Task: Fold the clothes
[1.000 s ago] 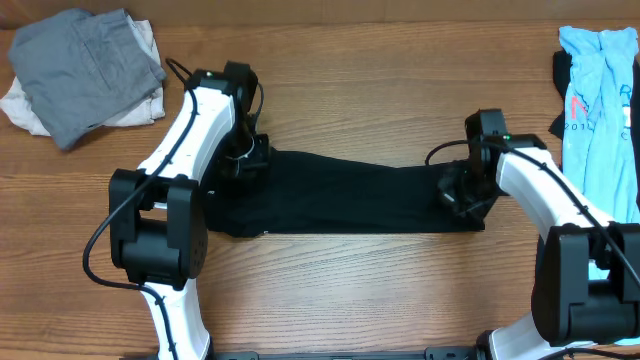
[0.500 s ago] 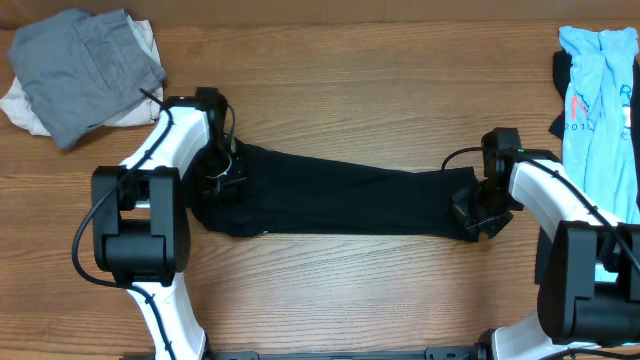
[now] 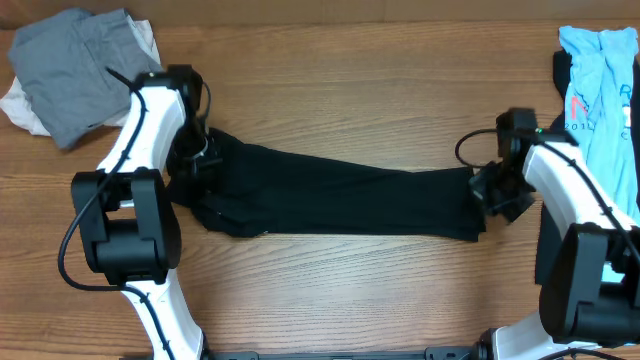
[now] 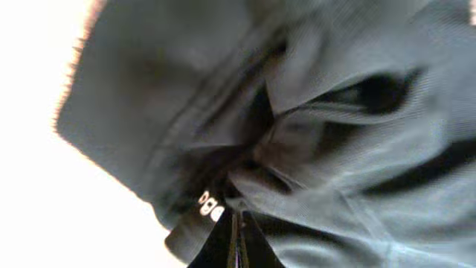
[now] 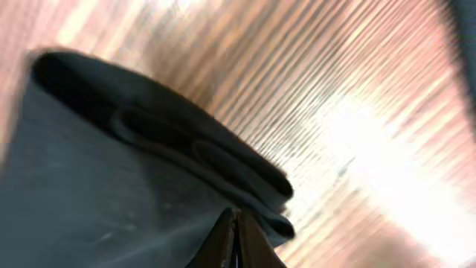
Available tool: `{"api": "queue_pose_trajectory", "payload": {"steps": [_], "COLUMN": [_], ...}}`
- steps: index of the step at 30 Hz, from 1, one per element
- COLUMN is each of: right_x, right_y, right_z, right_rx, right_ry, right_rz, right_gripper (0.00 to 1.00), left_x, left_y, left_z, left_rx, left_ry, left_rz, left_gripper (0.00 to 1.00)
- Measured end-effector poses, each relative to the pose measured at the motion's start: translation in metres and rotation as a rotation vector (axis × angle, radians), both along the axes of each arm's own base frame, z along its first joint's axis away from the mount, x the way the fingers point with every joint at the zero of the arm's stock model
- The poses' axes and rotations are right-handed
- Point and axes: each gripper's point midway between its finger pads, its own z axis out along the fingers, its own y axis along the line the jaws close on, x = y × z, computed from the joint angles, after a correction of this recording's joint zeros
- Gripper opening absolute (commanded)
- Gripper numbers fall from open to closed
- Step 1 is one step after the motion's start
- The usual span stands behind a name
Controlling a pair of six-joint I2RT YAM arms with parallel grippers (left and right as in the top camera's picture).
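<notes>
The black T-shirt (image 3: 340, 198) lies stretched in a long band across the middle of the wooden table. My left gripper (image 3: 196, 160) is shut on its left end. In the left wrist view the bunched black cloth (image 4: 312, 134) fills the frame above my closed fingers (image 4: 235, 238). My right gripper (image 3: 490, 192) is shut on the shirt's right end. The right wrist view shows folded black cloth (image 5: 134, 171) pinched at my fingertips (image 5: 233, 234) over the wood.
A grey garment (image 3: 85, 70) lies on a white piece (image 3: 25, 105) at the back left corner. A light-blue shirt with red print (image 3: 600, 90) lies on dark cloth (image 3: 562, 70) at the right edge.
Both arms have moved outward, left arm to the left and right arm to the right, pulling the black T-shirt longer and straighter between them.
</notes>
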Motion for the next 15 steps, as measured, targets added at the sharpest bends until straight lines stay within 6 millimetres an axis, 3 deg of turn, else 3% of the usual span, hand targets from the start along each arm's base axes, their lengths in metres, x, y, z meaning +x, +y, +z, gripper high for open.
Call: {"api": "queue_pose_trajectory", "payload": {"steps": [2, 4, 5, 6, 7, 8, 9, 15], "right_x": [0.008, 0.016, 0.020, 0.024, 0.027, 0.029, 0.029, 0.023], "right_y": [-0.005, -0.010, -0.013, -0.017, -0.021, -0.026, -0.032, -0.070], "right_z": [0.014, 0.029, 0.035, 0.042, 0.046, 0.050, 0.052, 0.052], "right_rx": [-0.026, -0.045, -0.053, -0.059, -0.064, -0.069, -0.073, -0.043], "right_ry": [-0.014, -0.033, -0.044, -0.058, -0.068, -0.076, -0.080, -0.094], "right_rz": [0.002, -0.005, -0.011, -0.019, -0.023, -0.028, -0.032, -0.053], "right_gripper": [0.34, 0.80, 0.94, 1.00, 1.00, 1.00, 1.00, 1.00], "left_x": [0.009, 0.015, 0.015, 0.015, 0.014, 0.012, 0.008, -0.007], "left_y": [0.002, 0.003, 0.003, 0.004, 0.005, 0.005, 0.007, 0.010], "left_z": [0.013, 0.025, 0.030, 0.037, 0.044, 0.051, 0.061, 0.111], "left_rx": [0.012, 0.018, 0.020, 0.023, 0.027, 0.033, 0.042, 0.067], "left_ry": [-0.030, -0.055, -0.065, -0.078, -0.088, -0.097, -0.104, -0.205], "left_rz": [0.001, 0.001, 0.001, 0.001, 0.003, 0.006, 0.006, 0.019], "left_gripper": [0.04, 0.06, 0.10, 0.20, 0.47, 0.93, 1.00, 1.00]}}
